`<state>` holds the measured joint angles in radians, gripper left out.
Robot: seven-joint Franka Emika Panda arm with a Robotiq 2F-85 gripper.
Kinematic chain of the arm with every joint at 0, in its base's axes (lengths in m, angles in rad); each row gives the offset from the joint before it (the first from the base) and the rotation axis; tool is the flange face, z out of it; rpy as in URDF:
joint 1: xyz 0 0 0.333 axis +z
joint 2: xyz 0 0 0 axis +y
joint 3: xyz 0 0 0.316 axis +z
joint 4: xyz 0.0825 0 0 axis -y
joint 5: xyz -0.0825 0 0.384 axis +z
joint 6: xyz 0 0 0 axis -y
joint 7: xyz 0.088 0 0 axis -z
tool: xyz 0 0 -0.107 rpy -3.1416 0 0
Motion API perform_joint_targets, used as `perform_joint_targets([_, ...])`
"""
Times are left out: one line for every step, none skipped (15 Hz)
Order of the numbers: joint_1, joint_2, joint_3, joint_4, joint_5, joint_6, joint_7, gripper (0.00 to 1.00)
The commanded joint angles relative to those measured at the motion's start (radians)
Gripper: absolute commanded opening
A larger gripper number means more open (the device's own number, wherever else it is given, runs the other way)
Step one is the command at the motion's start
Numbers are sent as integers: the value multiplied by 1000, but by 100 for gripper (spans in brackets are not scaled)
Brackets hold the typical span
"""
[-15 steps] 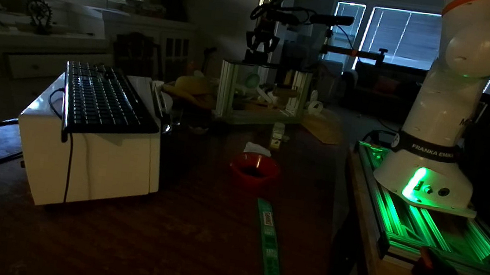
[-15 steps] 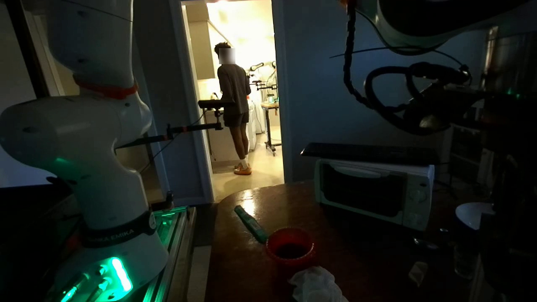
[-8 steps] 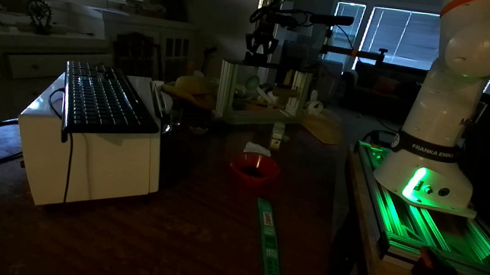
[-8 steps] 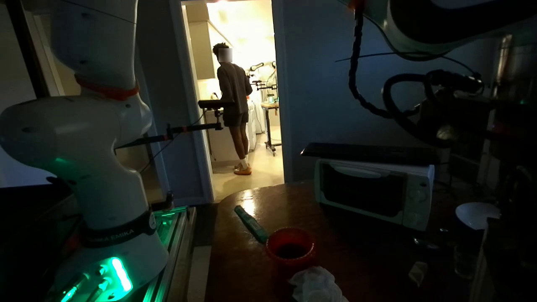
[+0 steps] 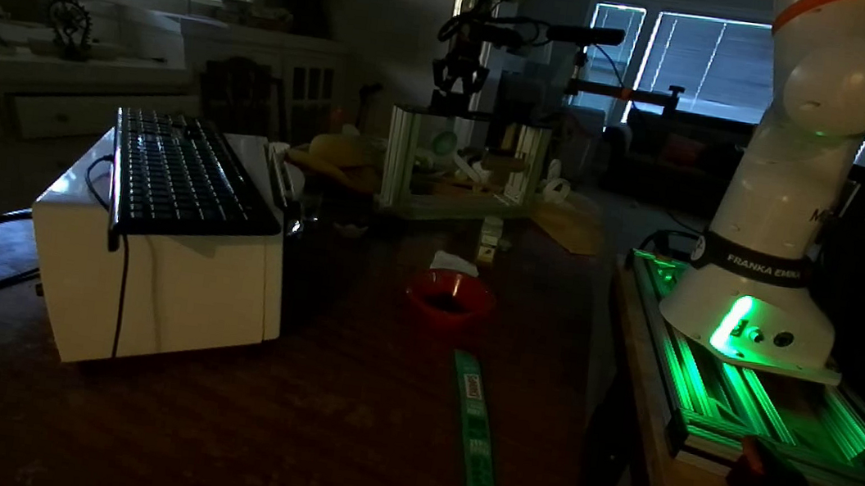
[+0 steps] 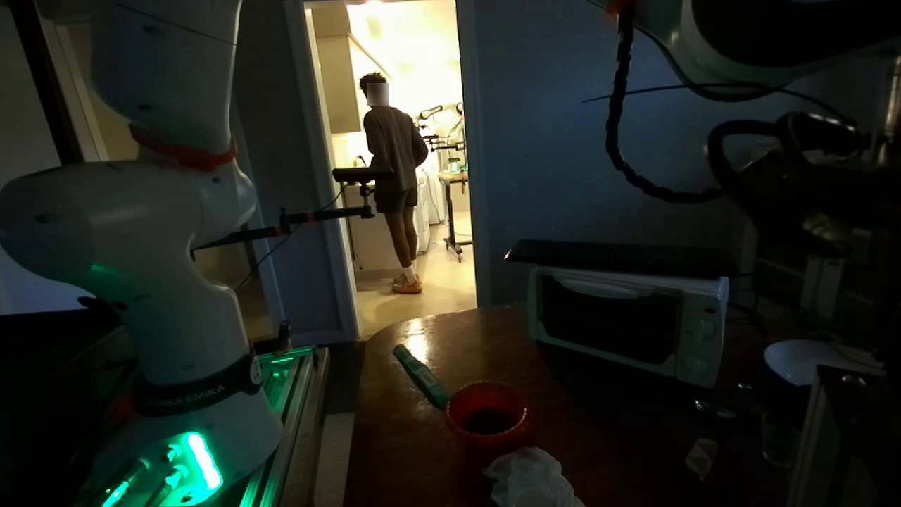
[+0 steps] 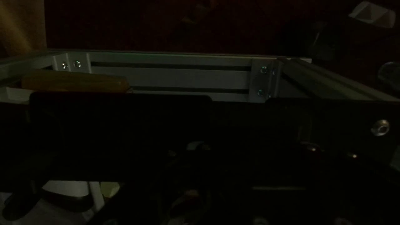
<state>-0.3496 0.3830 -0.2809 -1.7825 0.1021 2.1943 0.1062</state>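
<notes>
My gripper (image 5: 457, 87) hangs pointing down, just above the metal frame box, in an exterior view. Its dark fingers are spread at the knuckles, but the tips merge with a dark block-like thing (image 5: 450, 103) directly below them. I cannot tell whether they grip it. The frame (image 5: 398, 163) has pale metal bars and a dark top. In the wrist view its bar (image 7: 172, 75) runs across, with a yellowish wooden piece (image 7: 75, 82) inside. Black shapes fill the middle of that view, so the fingertips do not show there. In an exterior view the gripper is lost in shadow at the right.
A red bowl (image 5: 446, 321) and a green strip packet (image 5: 476, 438) lie on the dark table. A white toaster oven (image 5: 161, 300) carries a black keyboard (image 5: 184, 179). A white crumpled tissue (image 6: 531, 479) lies near the bowl. A person (image 6: 393, 151) stands in the doorway.
The arm and gripper have shifted slightly left in an exterior view, and the arm's cables have moved right in an exterior view. The dark block seems to shift slightly too. The table things stay put.
</notes>
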Motion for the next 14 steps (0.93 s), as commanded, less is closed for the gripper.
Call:
perform_joint_targets([-17, 43, 16, 62, 29, -26, -33, 22])
perform_joint_targets([-18, 46, 17, 67, 29, -27, -37, 22])
perform_joint_targets([-19, 50, 17, 72, 29, -29, -39, 22])
perform_joint_targets([-20, 52, 17, 77, 28, -29, -39, 22])
perform_joint_targets([-22, 56, 18, 81, 30, -30, -42, 22])
perform_joint_targets([-23, 58, 19, 85, 30, -30, -44, 22])
perform_joint_targets([-25, 62, 19, 89, 31, -28, -47, 22])
perform_joint_targets([-26, 64, 20, 92, 30, -28, -49, 22])
perform_joint_targets([-25, 64, 20, 94, 27, -36, -49, 58])
perform_joint_targets([-26, 63, 21, 96, 28, -41, -51, 73])
perform_joint_targets([-26, 64, 23, 98, 31, -42, -53, 80])
perform_joint_targets([-26, 64, 26, 100, 32, -42, -55, 86])
perform_joint_targets([-26, 62, 30, 100, 34, -45, -57, 95])
perform_joint_targets([-26, 56, 32, 98, 35, -45, -59, 99])
